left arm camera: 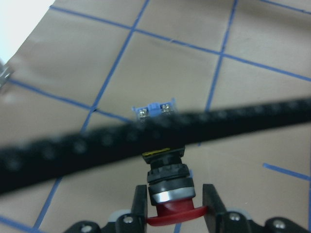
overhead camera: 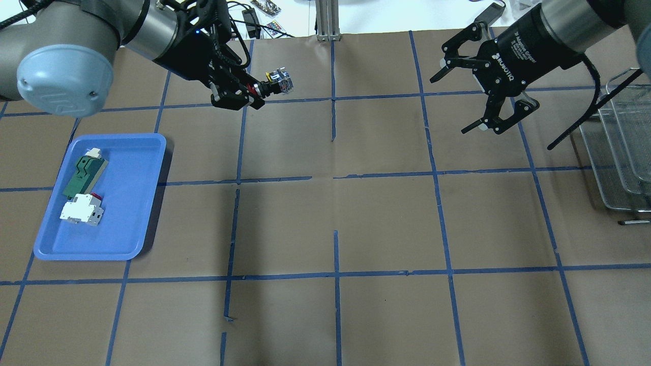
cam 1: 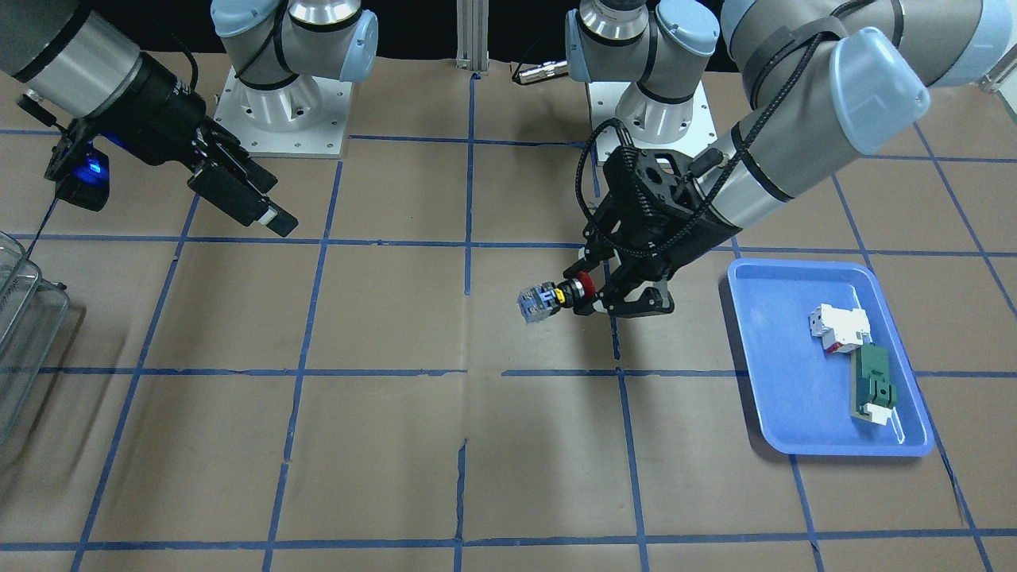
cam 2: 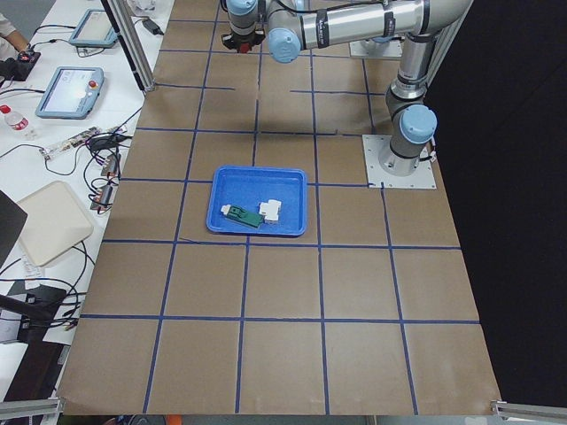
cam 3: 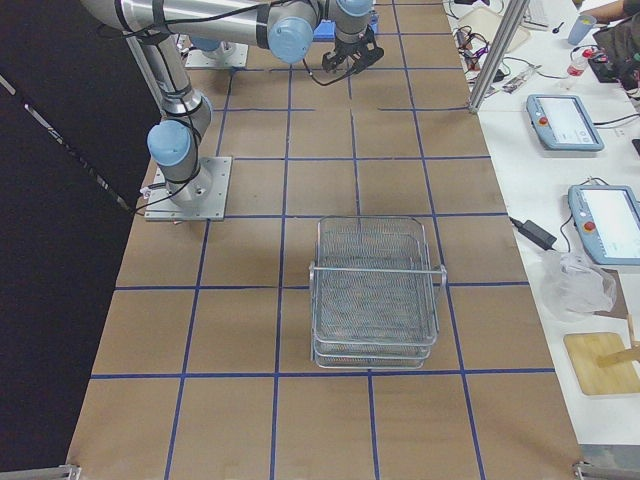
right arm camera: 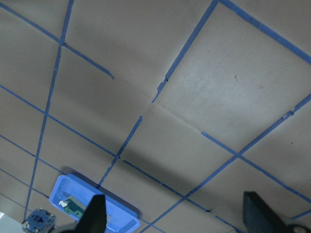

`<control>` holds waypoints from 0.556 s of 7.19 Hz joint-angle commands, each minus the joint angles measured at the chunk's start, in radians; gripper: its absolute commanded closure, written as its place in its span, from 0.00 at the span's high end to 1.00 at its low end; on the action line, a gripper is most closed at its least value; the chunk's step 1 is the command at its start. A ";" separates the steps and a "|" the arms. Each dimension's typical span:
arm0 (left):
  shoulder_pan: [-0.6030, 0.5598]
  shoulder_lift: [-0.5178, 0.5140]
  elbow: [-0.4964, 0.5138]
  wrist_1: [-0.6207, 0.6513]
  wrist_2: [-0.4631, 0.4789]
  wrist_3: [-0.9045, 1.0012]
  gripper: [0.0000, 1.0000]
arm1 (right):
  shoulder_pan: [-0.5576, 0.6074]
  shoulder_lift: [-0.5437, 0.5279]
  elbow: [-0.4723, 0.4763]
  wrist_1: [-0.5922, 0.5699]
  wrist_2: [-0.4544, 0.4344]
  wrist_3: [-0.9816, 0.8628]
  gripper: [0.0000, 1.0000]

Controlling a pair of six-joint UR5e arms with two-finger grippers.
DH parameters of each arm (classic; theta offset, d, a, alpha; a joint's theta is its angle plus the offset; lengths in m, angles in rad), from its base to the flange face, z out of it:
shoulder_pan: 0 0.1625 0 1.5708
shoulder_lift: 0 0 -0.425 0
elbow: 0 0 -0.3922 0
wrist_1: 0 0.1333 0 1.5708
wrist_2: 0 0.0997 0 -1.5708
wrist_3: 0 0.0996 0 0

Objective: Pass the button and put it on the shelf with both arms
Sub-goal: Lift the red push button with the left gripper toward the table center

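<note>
The shelf (cam 3: pixel 375 345) is sitting at the far right. Our right end effector (overhead camera: pixel 450 105) is hanging spread near it. Our left end effector (cam 1: pixel 588 290) is pinching the button (cam 1: pixel 556 295) by its red cap above the tabletop, left of centre. We are aiming squarely for its jutting clear block.

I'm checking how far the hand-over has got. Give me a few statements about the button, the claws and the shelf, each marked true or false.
1. The left claw is shut on the button. True.
2. The right claw is shut. False: it is open and holds nothing.
3. The button lies in the blue tray. False: it is held above the table; the tray holds a white breaker and a green part.
4. The shelf stands at the table's end nearest the right claw. True.
</note>
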 commanded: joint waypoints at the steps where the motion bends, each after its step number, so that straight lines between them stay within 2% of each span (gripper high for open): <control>1: -0.044 0.035 0.007 -0.023 -0.106 0.050 0.00 | -0.011 0.001 0.000 0.014 0.140 0.034 1.00; 2: -0.069 0.052 0.010 -0.024 -0.158 0.044 0.00 | -0.004 0.001 0.002 0.016 0.208 0.080 1.00; 3: -0.118 0.067 0.015 -0.020 -0.158 0.044 0.00 | -0.003 -0.001 0.008 0.014 0.239 0.108 1.00; 4: -0.152 0.081 0.019 -0.021 -0.158 0.041 0.00 | -0.003 -0.002 0.012 0.017 0.312 0.152 1.00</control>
